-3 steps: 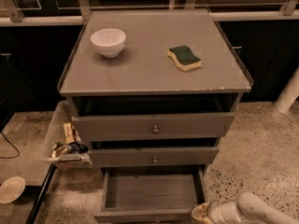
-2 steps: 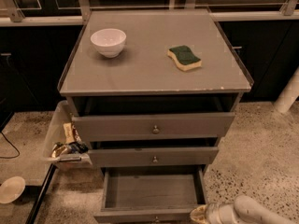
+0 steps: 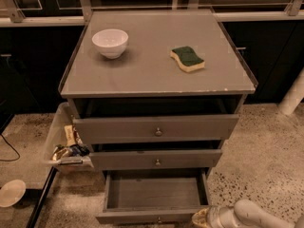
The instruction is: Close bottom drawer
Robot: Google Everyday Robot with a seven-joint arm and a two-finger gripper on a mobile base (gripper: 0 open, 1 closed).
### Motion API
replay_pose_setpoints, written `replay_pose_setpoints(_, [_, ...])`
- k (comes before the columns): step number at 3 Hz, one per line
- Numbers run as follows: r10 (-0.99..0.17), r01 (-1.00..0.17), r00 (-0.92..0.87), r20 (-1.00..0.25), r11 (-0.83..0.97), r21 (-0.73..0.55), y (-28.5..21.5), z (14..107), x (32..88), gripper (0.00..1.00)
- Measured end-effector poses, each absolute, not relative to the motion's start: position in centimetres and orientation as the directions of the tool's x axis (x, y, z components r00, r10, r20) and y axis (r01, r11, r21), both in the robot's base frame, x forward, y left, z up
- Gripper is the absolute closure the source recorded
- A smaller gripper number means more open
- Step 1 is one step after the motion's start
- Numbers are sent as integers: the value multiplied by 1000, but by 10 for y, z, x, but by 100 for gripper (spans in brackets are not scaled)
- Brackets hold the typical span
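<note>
1. Low at 5 o'clock of the scene, the gripper (image 3: 202, 217) sits just beside the right front corner of the bottom drawer (image 3: 154, 194), with the pale arm (image 3: 251, 215) running off toward 4 o'clock. The gripper is apart, but I cannot tell whether it touches the front panel.
2. Task progress, as I judge it: nothing is closed yet. The drawer stands pulled far out, and the whole push inward remains.
3. The drawer is at 6 o'clock, lowest in the cabinet. It is grey wood with an empty, flat floor and a slim front panel just inside the frame edge.
4. Toward 12 o'clock from it, the middle drawer (image 3: 156, 159) and top drawer (image 3: 156, 128) each stand slightly out, and each has a small round knob.
5. On the cabinet top (image 3: 152, 80) a white bowl (image 3: 110, 42) sits at 11 o'clock and a green-and-yellow sponge (image 3: 187, 59) at 1 o'clock, well apart.
6. At 9 o'clock a bin (image 3: 59, 137) of clutter leans by the cabinet. A plate (image 3: 10, 193) lies on the floor at 8 o'clock.
</note>
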State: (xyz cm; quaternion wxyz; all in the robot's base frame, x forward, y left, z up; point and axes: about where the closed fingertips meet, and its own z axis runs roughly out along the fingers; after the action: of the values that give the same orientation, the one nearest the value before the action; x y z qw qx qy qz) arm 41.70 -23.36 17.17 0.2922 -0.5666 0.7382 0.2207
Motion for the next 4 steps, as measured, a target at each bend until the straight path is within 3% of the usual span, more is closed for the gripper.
replay_pose_setpoints(3, [-708,-965,-187,-681,261,-5,-234,172,417,11])
replay_pose_setpoints(4, [-712,-965,-176,-680,261,-24,-231,170,423,0])
